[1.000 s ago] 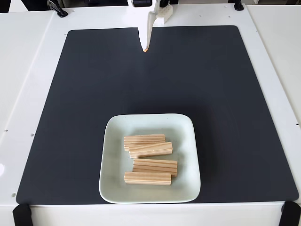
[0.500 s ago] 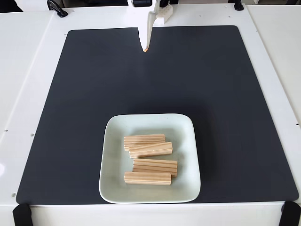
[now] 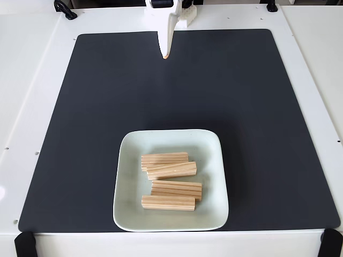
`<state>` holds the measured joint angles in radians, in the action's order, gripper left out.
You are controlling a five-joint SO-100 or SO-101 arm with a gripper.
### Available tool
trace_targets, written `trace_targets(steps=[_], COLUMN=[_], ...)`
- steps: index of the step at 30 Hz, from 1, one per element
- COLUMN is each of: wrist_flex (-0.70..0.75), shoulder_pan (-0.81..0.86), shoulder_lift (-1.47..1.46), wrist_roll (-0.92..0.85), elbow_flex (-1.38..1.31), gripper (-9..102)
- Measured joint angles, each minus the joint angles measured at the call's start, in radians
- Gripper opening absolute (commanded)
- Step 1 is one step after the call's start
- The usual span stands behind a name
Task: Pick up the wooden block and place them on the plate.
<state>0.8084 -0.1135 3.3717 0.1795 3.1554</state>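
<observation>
Looks basically done: all four wooden blocks (image 3: 168, 181) lying inside the plate (image 3: 128, 155), two pairs near its middle. Gripper (image 3: 165, 55) far above the plate at the mat's (image 3: 257, 107) top edge, seemingly closed, holding nothing. Best to just park there, no nudging the stack.

I see bare black rubber mat (image 3: 107, 96) open to the left, right and back of the pale mint square plate (image 3: 128, 209); four light pine bars (image 3: 169, 182) crowd its middle, leaving the rim free.
</observation>
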Motion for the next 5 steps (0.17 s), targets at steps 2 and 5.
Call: trace_targets(steps=[2,5], wrist_flex=[0.000,0.000], shoulder_pan=[0.000,0.000], shoulder_lift=[0.000,0.000], wrist_roll=[0.000,0.000], elbow_flex=[0.000,0.000], gripper=[0,0])
